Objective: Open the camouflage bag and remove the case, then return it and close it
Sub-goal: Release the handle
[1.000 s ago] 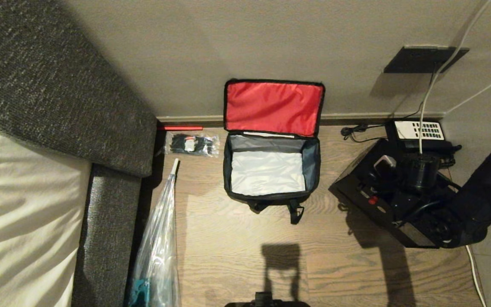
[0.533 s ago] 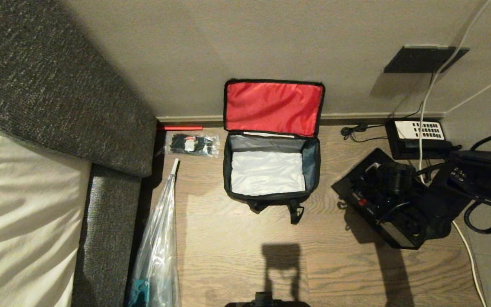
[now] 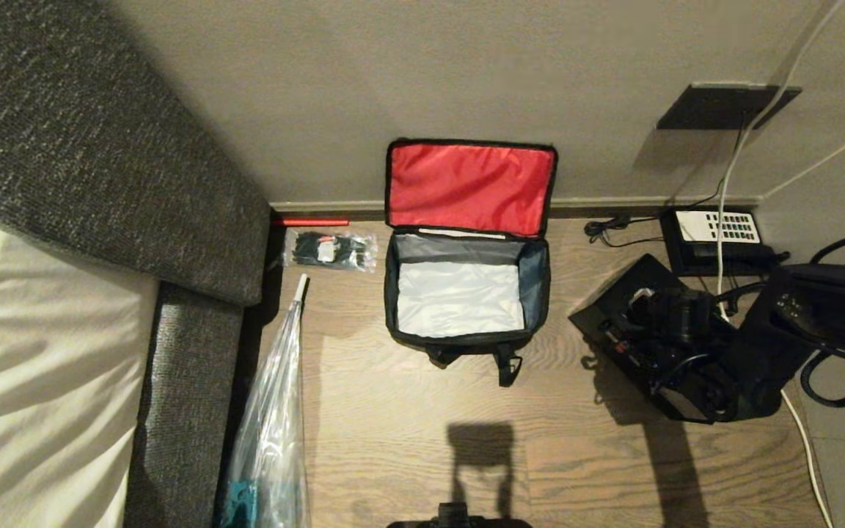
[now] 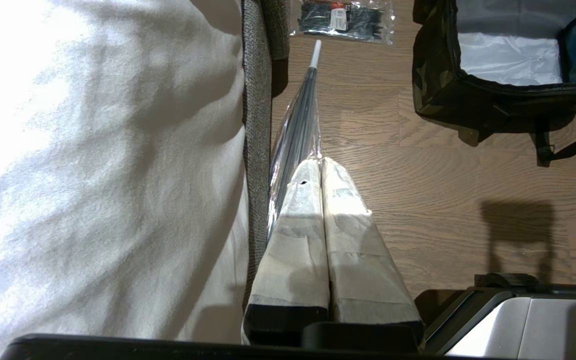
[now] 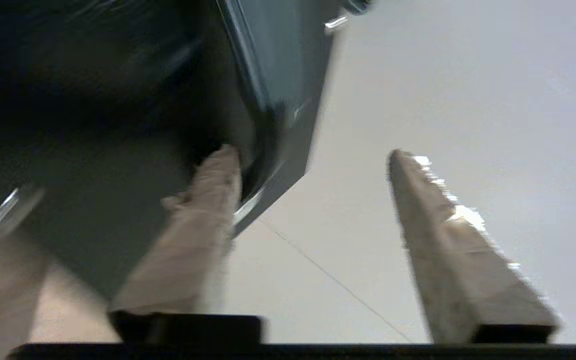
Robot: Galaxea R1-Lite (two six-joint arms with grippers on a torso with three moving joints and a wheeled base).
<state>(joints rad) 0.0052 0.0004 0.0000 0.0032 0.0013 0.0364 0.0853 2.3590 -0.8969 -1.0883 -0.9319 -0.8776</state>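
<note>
Bag (image 3: 466, 293) sits mid-frame in the head view on the wood floor (image 3: 408, 425), lid (image 3: 469, 186) thrown back against the wall (image 3: 393, 73) so its red lining faces up and the silvery interior is bare; propped that way the lid keeps the mouth free for the return step. Its long axis runs left-right across the frame, straps toward the bottom edge. The case (image 3: 631, 334) lies out of the bag at centre right, on the floor beside the phone (image 3: 716, 231), its long axis running diagonally from upper left to lower right, the red dot on the edge facing lower left. The right gripper (image 5: 313, 170) hovers at the case's edge with fingers spread apart, one fingertip at the case and nothing clamped, likely having set it down. The left gripper (image 4: 320, 165) hangs parked near the sofa (image 4: 255, 125), fingers pressed together and empty, over a plastic-wrapped umbrella (image 4: 298, 115).
</note>
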